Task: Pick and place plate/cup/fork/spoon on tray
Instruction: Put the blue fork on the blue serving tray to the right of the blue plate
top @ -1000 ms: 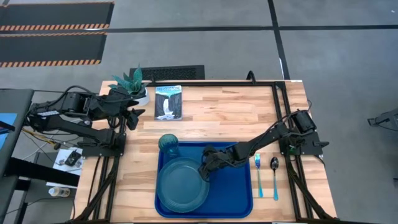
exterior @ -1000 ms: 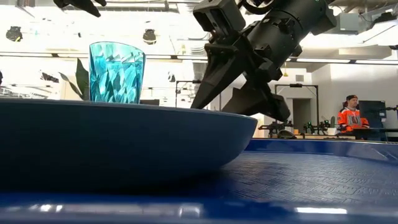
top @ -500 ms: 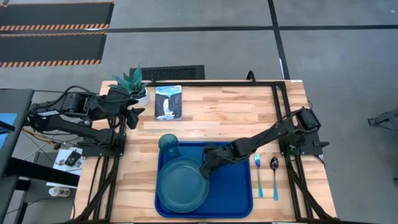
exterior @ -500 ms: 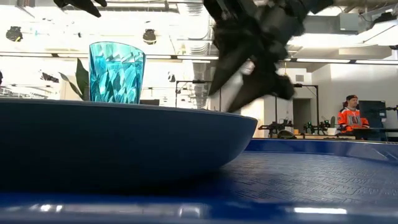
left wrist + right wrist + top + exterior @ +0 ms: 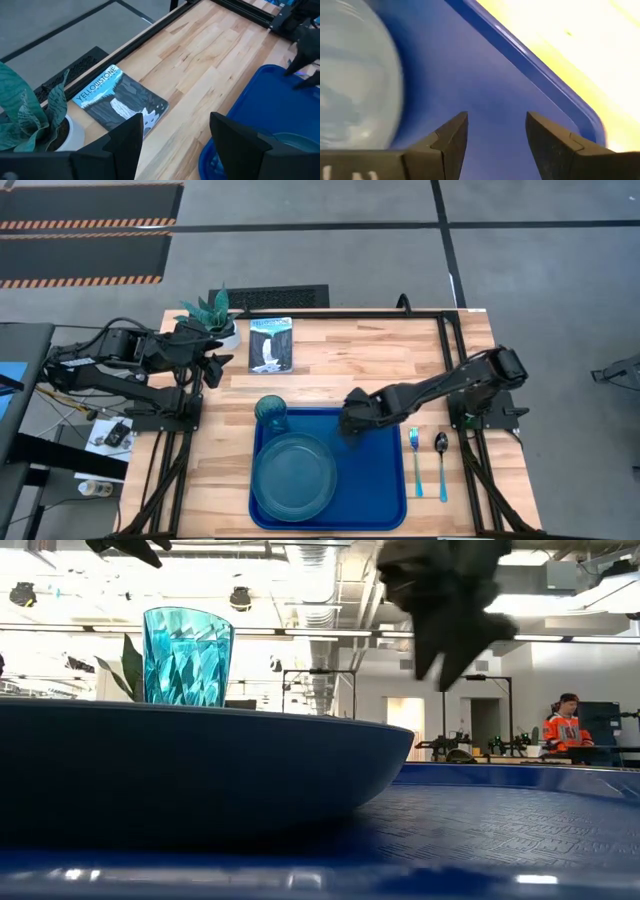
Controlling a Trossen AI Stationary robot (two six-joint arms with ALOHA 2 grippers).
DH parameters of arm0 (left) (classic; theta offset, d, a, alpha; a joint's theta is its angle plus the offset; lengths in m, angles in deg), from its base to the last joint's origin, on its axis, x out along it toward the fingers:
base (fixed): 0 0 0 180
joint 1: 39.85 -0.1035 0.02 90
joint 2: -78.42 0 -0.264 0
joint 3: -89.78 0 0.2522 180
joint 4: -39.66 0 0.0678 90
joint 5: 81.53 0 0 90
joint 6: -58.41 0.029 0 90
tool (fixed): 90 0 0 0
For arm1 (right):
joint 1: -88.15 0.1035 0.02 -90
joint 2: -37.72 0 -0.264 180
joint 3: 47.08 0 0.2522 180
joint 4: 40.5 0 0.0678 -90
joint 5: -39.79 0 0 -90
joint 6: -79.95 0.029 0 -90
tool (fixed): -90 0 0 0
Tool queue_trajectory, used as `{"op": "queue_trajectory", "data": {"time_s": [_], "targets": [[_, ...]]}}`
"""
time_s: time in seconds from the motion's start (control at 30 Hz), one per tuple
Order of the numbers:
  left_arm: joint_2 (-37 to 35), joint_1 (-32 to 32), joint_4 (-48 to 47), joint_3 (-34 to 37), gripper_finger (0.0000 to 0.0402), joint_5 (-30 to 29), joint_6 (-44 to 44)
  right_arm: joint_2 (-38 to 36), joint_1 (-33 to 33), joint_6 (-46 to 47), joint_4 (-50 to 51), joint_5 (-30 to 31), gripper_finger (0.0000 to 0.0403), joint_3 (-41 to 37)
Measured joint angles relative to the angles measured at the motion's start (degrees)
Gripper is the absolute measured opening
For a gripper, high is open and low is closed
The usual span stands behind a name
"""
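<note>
Fork [image 5: 414,460] and spoon [image 5: 441,461] beside tray [image 5: 385,490]; right pincer [image 5: 349,420] released, empty, over tray's back rim.

Bright, even light fills the room; ceiling lamps behind the cup [image 5: 188,656] are overexposed. The right gripper [image 5: 447,602] is smeared by motion blur. Close to the lens, the plate [image 5: 200,765] looks soft and dark.

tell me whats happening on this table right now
The robot is loading a tray. The plate and cup already sit on it; the fork and spoon lie on the table beside it. The right gripper hangs over the tray, jaws open and empty. The left gripper waits near the plant.
</note>
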Motion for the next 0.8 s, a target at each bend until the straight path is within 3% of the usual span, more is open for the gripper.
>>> {"op": "queue_trajectory", "data": {"time_s": [0.47, 0.63, 0.8], "targets": [[0.00, 0.01, 0.00, 0.00, 0.0215, -0.27, 0.00, -2.03, 8.94, 3.51, 29.25, 1.88, 0.0213, -0.04], [0.00, 0.00, 0.20, 0.00, 0.0215, -0.31, 0.00, -4.20, 11.56, -5.84, 33.45, 4.66, 0.0192, -0.07], [0.00, 0.02, 0.17, 0.00, 0.0215, -0.31, 0.00, -9.19, 12.48, -7.81, 32.40, 4.05, 0.0174, -3.53]]}}
